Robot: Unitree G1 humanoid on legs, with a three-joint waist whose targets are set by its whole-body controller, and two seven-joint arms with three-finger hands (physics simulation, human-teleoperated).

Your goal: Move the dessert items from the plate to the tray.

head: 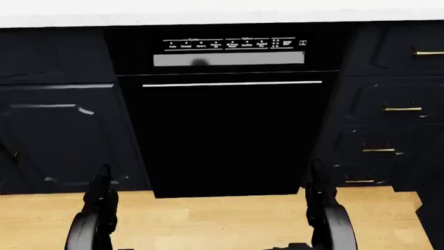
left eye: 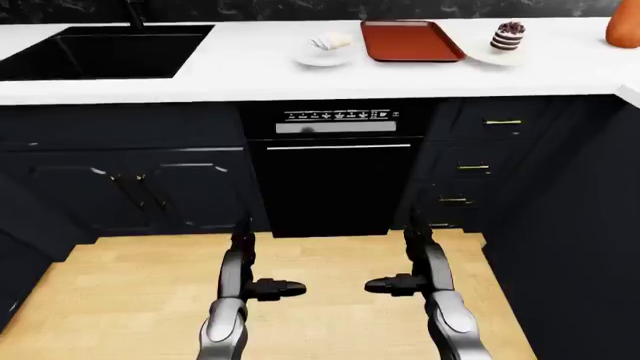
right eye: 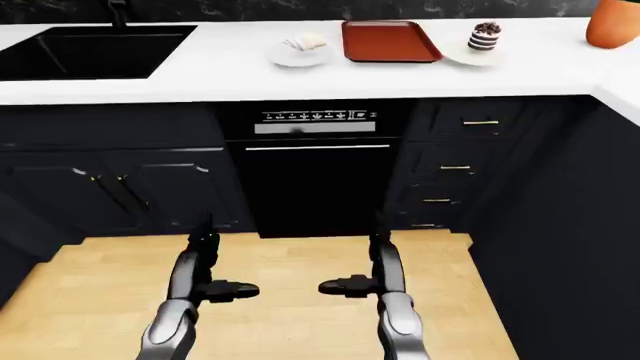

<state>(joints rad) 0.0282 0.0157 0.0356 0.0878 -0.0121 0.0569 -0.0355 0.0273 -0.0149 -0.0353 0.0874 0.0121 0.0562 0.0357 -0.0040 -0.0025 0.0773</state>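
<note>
A long white counter (left eye: 250,75) runs across the top of my left-eye view, dark navy cabinets (left eye: 130,180) beneath it, a pale wood floor (left eye: 330,330) under me. Black dishwasher (left eye: 335,172) dead centre, black sink (left eye: 100,51) sunk in at the counter's left. The red tray (left eye: 410,39) lies between two white plates. Right plate (left eye: 497,54) holds a layered chocolate cake (left eye: 508,34); left plate (left eye: 323,54) holds a pale pastry (left eye: 332,41). Orange pot (left eye: 624,26) at far right. My left hand (left eye: 268,288) and right hand (left eye: 398,284) hang low over the floor, fingers apart, holding nothing, well short of the counter.
</note>
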